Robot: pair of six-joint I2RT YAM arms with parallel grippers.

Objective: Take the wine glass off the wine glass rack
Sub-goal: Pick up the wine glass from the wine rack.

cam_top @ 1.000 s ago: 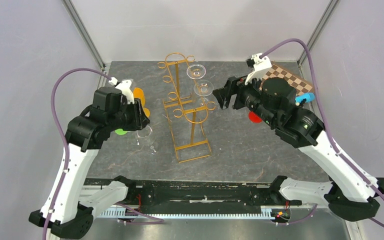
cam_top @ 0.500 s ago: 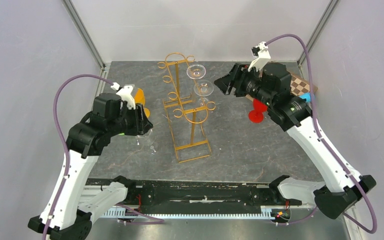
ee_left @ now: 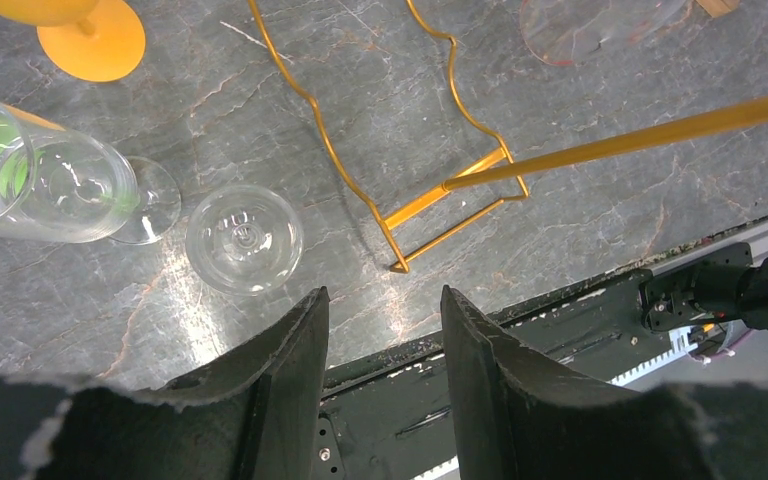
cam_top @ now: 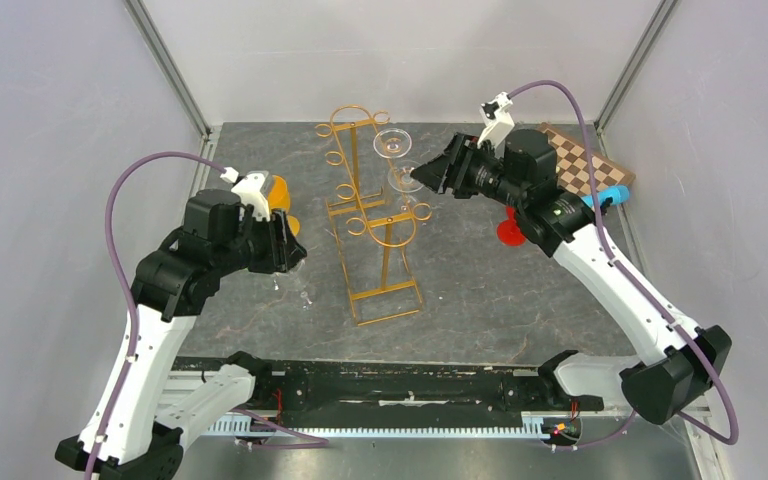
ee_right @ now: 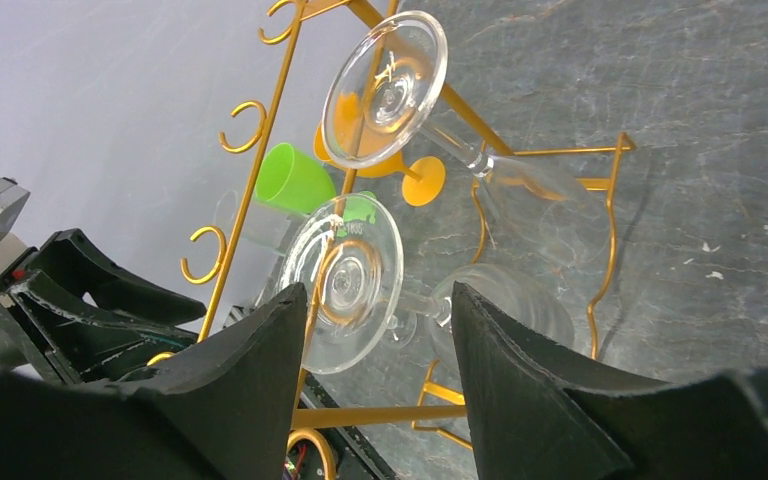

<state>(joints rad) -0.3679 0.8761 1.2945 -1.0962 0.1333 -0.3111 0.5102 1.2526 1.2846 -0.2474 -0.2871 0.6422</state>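
Observation:
The gold wire wine glass rack [cam_top: 372, 222] stands mid-table. Two clear wine glasses hang upside down on its right rail, the far one [cam_top: 392, 143] and the near one [cam_top: 407, 178]. My right gripper [cam_top: 422, 178] is open, right beside the near glass. In the right wrist view the near glass's foot [ee_right: 345, 283] lies just ahead of the open gripper [ee_right: 378, 300], its stem between the fingers' line, with the far glass [ee_right: 385, 88] above. My left gripper [cam_top: 285, 255] is open and empty, left of the rack, above a clear glass [ee_left: 244, 240] standing on the table.
Another clear glass [ee_left: 50, 190] lies beside a green cup [ee_right: 295, 180] and an orange goblet [cam_top: 278, 190] at the left. A red goblet [cam_top: 510, 232], a checkerboard [cam_top: 582, 165] and a blue object [cam_top: 610, 195] sit at the right. The rack's base [ee_left: 440, 205] is near the left gripper.
My right gripper has swung left and down from the red goblet's side to the near hanging glass. The left gripper has shifted slightly toward the front and stays open.

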